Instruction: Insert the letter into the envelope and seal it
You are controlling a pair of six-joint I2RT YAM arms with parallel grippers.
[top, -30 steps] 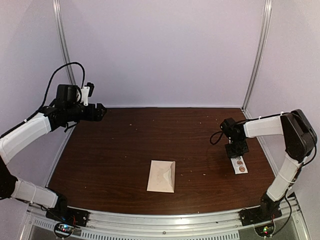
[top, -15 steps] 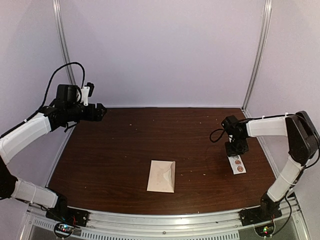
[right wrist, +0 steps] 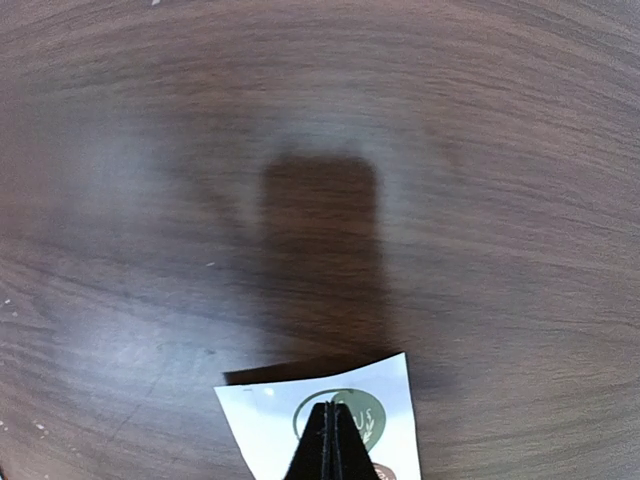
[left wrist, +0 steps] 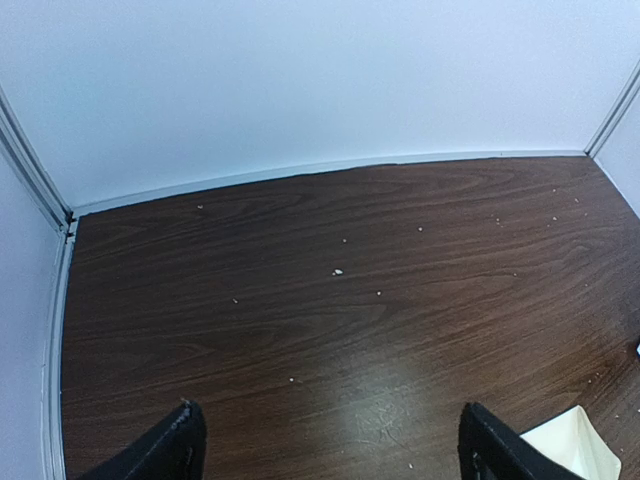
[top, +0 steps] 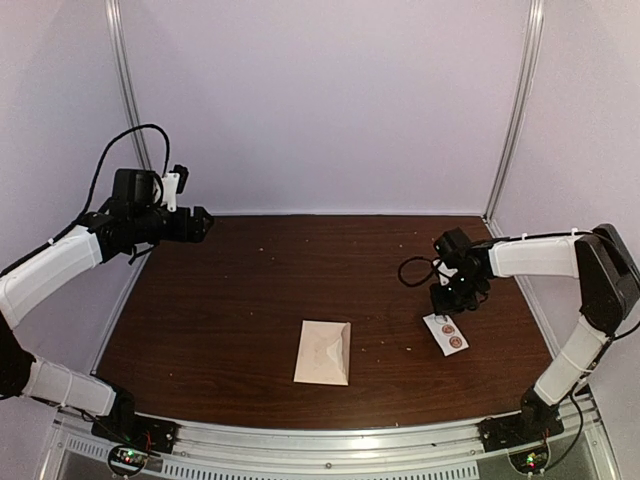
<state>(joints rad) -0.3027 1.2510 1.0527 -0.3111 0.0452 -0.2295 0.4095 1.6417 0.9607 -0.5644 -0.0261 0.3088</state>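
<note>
your right hand (top: 452, 300): shut on sticker strip (top: 446, 334), right side, likely for sealing
your left hand (top: 200, 222): wide open, empty, parked upper left
envelope (top: 323, 352): lower centre of surface (top: 230, 300)

Looks like a lab robot test cell: plain white panels (top: 320, 100) box in a dark wood-grain surface (top: 250, 300) on three sides, with aluminium posts (top: 123, 80) in the corners at 10 and 2 o'clock. Two white arms (top: 50, 270) are bolted to a metal rail (top: 330, 440) at 6 o'clock. Bare circuit boards (top: 125, 458) with lit LEDs sit by their bases.
</note>
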